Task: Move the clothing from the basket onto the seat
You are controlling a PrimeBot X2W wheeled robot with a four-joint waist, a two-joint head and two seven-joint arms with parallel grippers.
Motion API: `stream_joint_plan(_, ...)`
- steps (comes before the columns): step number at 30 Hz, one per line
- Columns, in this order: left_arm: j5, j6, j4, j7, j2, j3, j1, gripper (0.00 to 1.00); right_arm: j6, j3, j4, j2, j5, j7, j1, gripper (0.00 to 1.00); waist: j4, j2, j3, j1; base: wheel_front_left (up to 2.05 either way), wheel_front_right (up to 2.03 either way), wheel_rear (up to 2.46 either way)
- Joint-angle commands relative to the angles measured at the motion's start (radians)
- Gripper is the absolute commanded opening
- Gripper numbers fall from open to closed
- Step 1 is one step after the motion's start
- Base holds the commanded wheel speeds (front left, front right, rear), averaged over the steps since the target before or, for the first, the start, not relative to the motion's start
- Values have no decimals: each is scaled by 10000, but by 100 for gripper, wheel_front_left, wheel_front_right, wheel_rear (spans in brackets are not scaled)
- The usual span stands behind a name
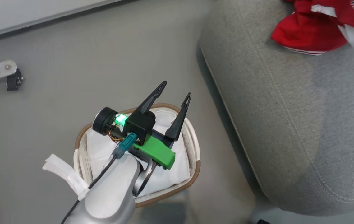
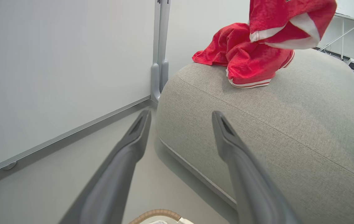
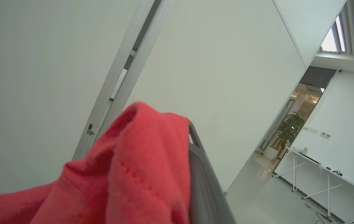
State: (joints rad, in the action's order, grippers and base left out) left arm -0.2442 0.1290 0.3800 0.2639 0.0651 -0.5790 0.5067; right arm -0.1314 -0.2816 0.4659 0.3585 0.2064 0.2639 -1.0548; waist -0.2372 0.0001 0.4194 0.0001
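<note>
The basket (image 1: 80, 137) stands on the floor with its white cloth liner showing inside; its brown rim (image 2: 155, 213) peeks in at the bottom of the left wrist view. My left gripper (image 1: 177, 88) hovers over it, open with nothing between its fingers (image 2: 181, 114). To the right is the grey seat (image 1: 288, 124). One piece of red clothing (image 2: 242, 59) lies on the seat's top. A second red piece with white trim (image 2: 288, 21) hangs just above it. My right gripper (image 3: 180, 133) is shut on red clothing (image 3: 139, 174), which drapes over its fingers.
A metal leg with a black caster (image 1: 9, 76) juts in at the far left of the floor. A white wall with a grey baseboard runs behind, and a grey post (image 2: 159, 62) stands by the seat's corner. A white-legged table (image 3: 319, 174) stands farther off.
</note>
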Motion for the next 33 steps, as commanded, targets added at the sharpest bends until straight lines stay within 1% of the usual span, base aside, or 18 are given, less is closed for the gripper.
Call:
stream_joint_plan(1,86,25,-85,6,90,7,326,100,14,-254,331,231,165,6,-316,0,1010,-1,1404,-1,0,0,0)
stream_joint_plan(4,158,25,-215,7,99,-39,579,100,14,-694,902,420,503,6,-629,0,1248,-1,1892,-1,0,0,0)
stream_joint_plan(8,245,25,-368,7,118,-27,790,100,14,-1175,1483,458,1018,6,-409,0,1454,-1,2434,-1,0,0,0)
stream_joint_plan(11,297,26,-431,6,154,56,864,100,14,-1471,1814,239,1328,6,-139,0,1497,-1,2737,-1,0,0,0)
stream_joint_plan(15,364,26,-464,7,233,175,819,100,14,-1623,2079,-151,1598,6,239,0,1446,-1,2973,-1,0,0,0)
stream_joint_plan(18,412,26,-480,7,259,249,735,100,14,-1628,2231,-430,1766,6,487,0,1393,-1,3027,-1,0,0,0)
stream_joint_plan(22,454,26,-473,7,298,353,694,100,14,-1555,2379,-588,1890,5,739,0,1302,-1,3009,-1,0,0,0)
stream_joint_plan(23,472,26,-490,7,298,369,690,100,14,-1517,2358,-620,1919,5,829,13,1268,-1,2970,-1,0,0,0)
stream_joint_plan(24,465,26,-494,7,305,385,677,100,14,-1465,2334,-657,1917,5,911,28,1239,-1,2930,-1,0,0,0)
stream_joint_plan(25,452,26,-498,7,319,403,664,100,14,-1371,2272,-708,1921,5,1006,91,1197,-1,2867,-1,0,0,0)
stream_joint_plan(26,437,26,-493,7,328,442,639,100,14,-1250,2184,-732,1890,5,1094,100,1147,-1,2793,-1,0,0,0)
stream_joint_plan(29,339,26,-472,7,321,548,556,100,14,-909,1955,-688,1743,5,1365,100,1029,-1,2566,-1,0,0,0)
stream_joint_plan(33,250,16,-490,7,227,887,342,100,14,-644,1538,-802,1434,6,2000,100,846,-1,2078,-1,0,0,0)
